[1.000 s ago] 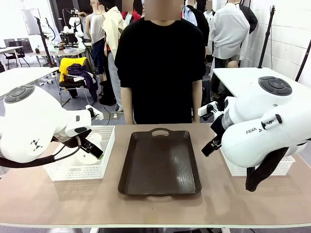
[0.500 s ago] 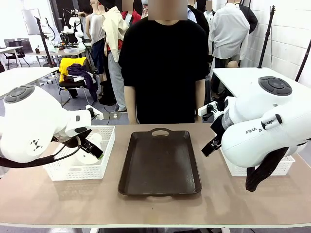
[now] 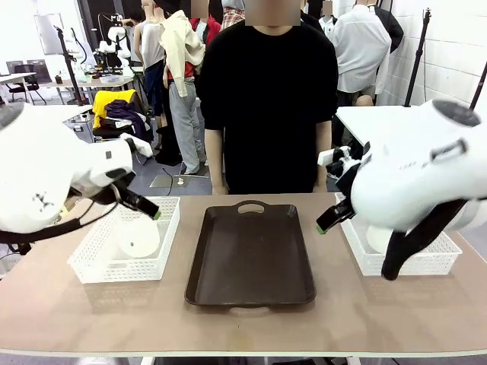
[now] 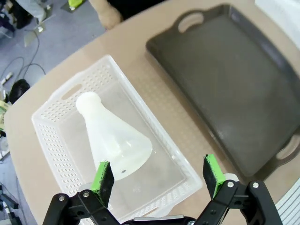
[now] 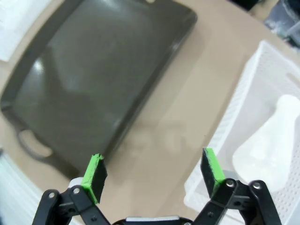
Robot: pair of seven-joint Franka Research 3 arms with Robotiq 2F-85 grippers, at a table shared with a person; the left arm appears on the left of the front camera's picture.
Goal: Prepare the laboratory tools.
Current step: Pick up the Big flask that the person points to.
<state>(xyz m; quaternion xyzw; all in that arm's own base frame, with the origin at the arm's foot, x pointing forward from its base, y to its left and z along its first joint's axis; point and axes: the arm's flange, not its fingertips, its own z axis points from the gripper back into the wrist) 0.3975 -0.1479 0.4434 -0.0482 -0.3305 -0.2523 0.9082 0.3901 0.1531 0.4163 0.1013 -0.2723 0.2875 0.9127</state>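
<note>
One frosted-white conical flask (image 4: 115,140) lies on its side in a white mesh basket (image 4: 56,105); from the front I see the flask (image 3: 138,239) with its round base towards me. My left gripper (image 4: 158,172) hovers open above that basket's near end, and its fingers (image 3: 151,210) hang over the basket in the front view. A second flask (image 5: 272,147) lies in the right-hand basket (image 5: 262,79). My right gripper (image 5: 152,169) is open over bare table between that basket and the dark tray, with its fingertip (image 3: 323,224) just left of the basket.
The dark brown tray (image 3: 251,255) lies in the middle of the table, handles at its near and far ends. The right basket (image 3: 426,262) stands at the table's right side. A person in black (image 3: 266,99) stands at the far edge.
Both arms have lifted and swung upward. The left gripper has risen out of the left basket area, uncovering the flask. The person has stepped slightly to the right.
</note>
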